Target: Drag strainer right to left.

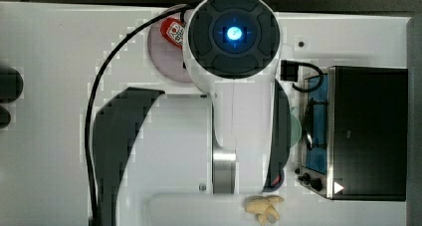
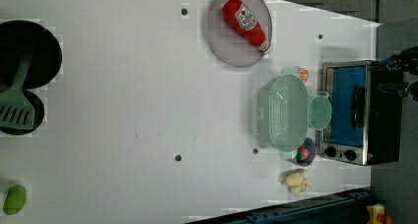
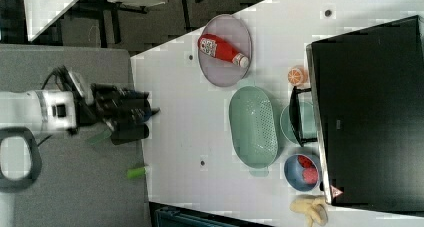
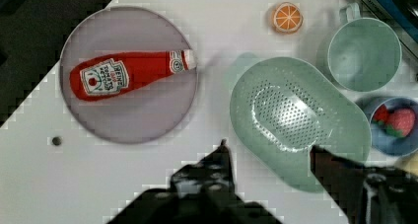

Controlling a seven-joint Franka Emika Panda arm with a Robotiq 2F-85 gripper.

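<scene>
Top view: the arm's body covers the middle of the desk (image 1: 59, 47), and the small bowl peeks out as a mint sliver between the arm and the toaster oven (image 1: 368, 131).

Left view: the strainer (image 2: 288, 113) sits upright on the desk toward the left view's right, its rim touching or just beside the small mint bowl (image 2: 320, 112), with the grey plate (image 2: 239, 29) and ketchup bottle (image 2: 245, 22) near it.

Right view: the end effector (image 3: 150, 118) hangs well apart from the strainer (image 3: 253, 126), off the desk edge.

Wrist view: the end effector (image 4: 268, 152) is released, its 2 fingers spread and empty, framing the strainer (image 4: 296, 115) below.

The approach looks barely begun. Next it likely must descend, hook 1 finger inside the rim, then pull.
</scene>
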